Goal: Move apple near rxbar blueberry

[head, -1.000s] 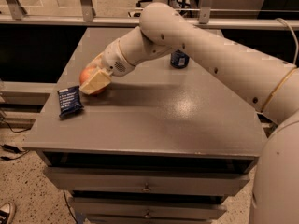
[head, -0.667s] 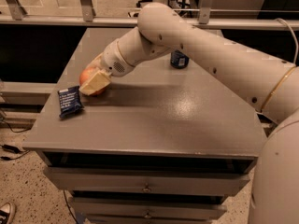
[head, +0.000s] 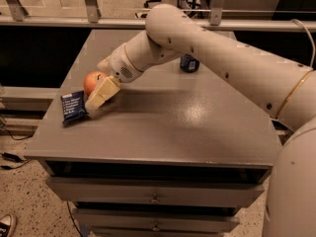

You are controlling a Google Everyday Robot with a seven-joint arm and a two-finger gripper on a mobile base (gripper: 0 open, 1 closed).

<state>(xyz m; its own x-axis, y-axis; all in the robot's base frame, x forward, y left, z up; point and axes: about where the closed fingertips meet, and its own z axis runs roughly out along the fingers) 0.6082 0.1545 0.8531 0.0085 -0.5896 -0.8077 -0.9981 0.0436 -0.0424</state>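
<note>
The apple (head: 92, 79), round and red-orange, sits at the left side of the grey table (head: 187, 127). The rxbar blueberry (head: 73, 107), a small flat navy wrapper with white print, lies just to its front left, close to the table's left edge. My gripper (head: 98, 95) is low over the table, right against the apple's front right side, and its cream tip reaches down almost to the wrapper. The gripper's near part covers the lower right of the apple. The white arm comes in from the right.
A blue soda can (head: 189, 63) stands at the back of the table, partly behind my arm. The table has drawers (head: 155, 197) below its front edge. A metal railing (head: 59, 21) runs behind it. The floor drops off to the left.
The gripper's cream tip has swung open, nearer the wrapper. The apple and the wrapper stay about where they were.
</note>
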